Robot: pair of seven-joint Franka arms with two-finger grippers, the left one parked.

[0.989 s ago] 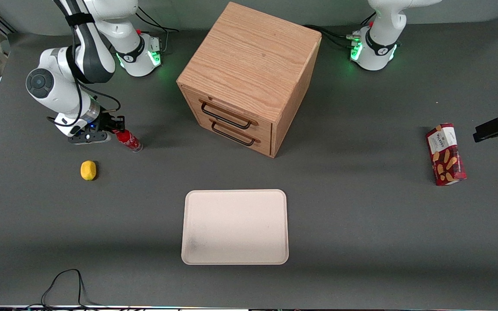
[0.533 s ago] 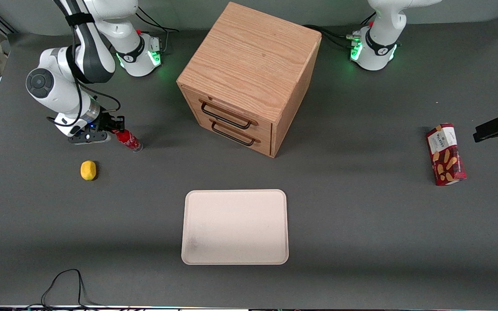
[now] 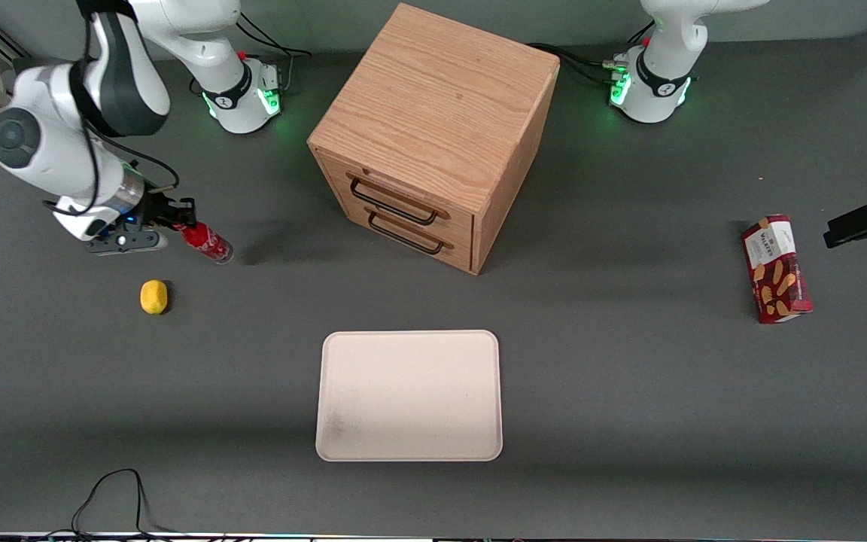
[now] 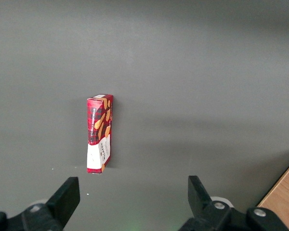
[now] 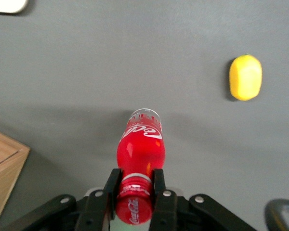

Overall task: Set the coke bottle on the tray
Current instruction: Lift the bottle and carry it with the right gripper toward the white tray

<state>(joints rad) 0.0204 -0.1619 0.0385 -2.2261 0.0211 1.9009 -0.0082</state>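
The coke bottle (image 3: 206,242) is a slim red bottle with white lettering and a clear base. My gripper (image 3: 177,220) is shut on its neck just under the red cap and holds it tilted above the table, toward the working arm's end. In the right wrist view the two black fingers (image 5: 111,189) press on the neck of the coke bottle (image 5: 140,150), and my gripper (image 5: 135,187) shows the cap between them. The cream tray (image 3: 409,395) lies flat nearer the front camera, in front of the drawer cabinet; a corner of the tray (image 5: 7,5) shows in the right wrist view.
A yellow lemon (image 3: 153,296) lies on the table just nearer the front camera than the bottle, also in the right wrist view (image 5: 245,77). A wooden two-drawer cabinet (image 3: 433,135) stands mid-table. A red biscuit box (image 3: 775,269) lies toward the parked arm's end, also in the left wrist view (image 4: 99,133).
My gripper has lifted the coke bottle off the table and carried it slightly toward the working arm's end. The tray, lemon and box have not moved.
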